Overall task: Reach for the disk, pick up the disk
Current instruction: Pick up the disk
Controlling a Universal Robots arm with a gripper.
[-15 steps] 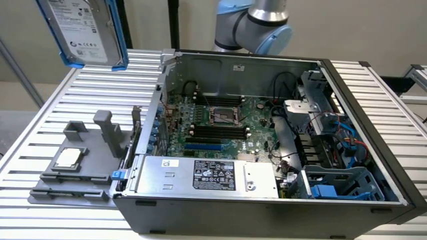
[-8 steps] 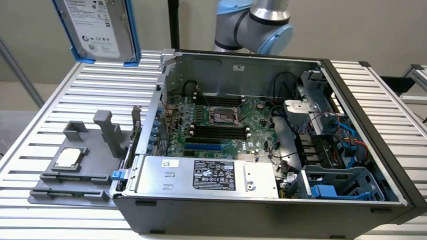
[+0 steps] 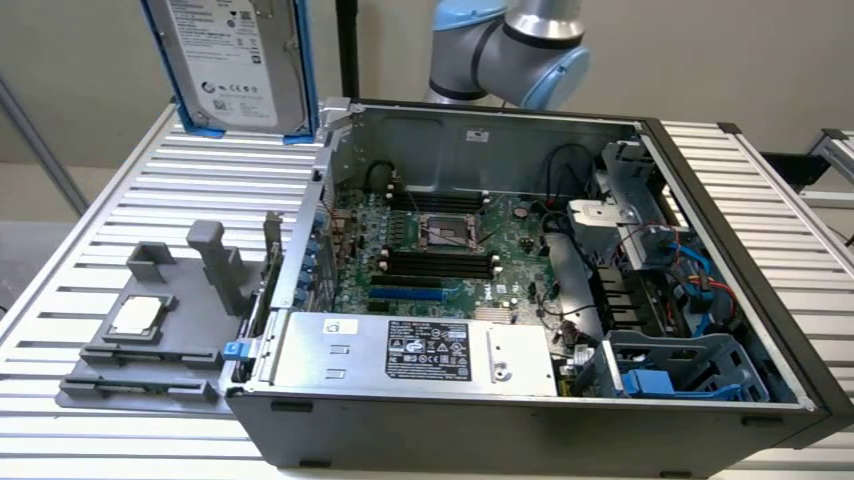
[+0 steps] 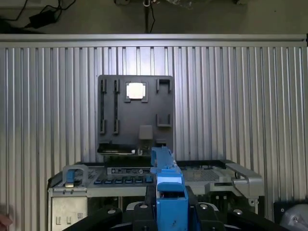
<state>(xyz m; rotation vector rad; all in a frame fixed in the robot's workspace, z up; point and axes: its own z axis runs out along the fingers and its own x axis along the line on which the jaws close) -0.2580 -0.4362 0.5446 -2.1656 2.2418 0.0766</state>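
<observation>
While the disk (image 3: 230, 62) stands upright in the air to the left of the open computer case (image 3: 534, 300), the hand (image 4: 169, 211) is closed on its blue rail (image 4: 166, 192). Below the hand lies the ribbed surface (image 4: 231, 106), with a dark tray (image 4: 134, 115) carrying a small silver chip (image 4: 136, 91).

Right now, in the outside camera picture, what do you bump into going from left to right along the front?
Small silver chip on the grey holder → blue latch → silver box with black label → blue drive cage.
</observation>
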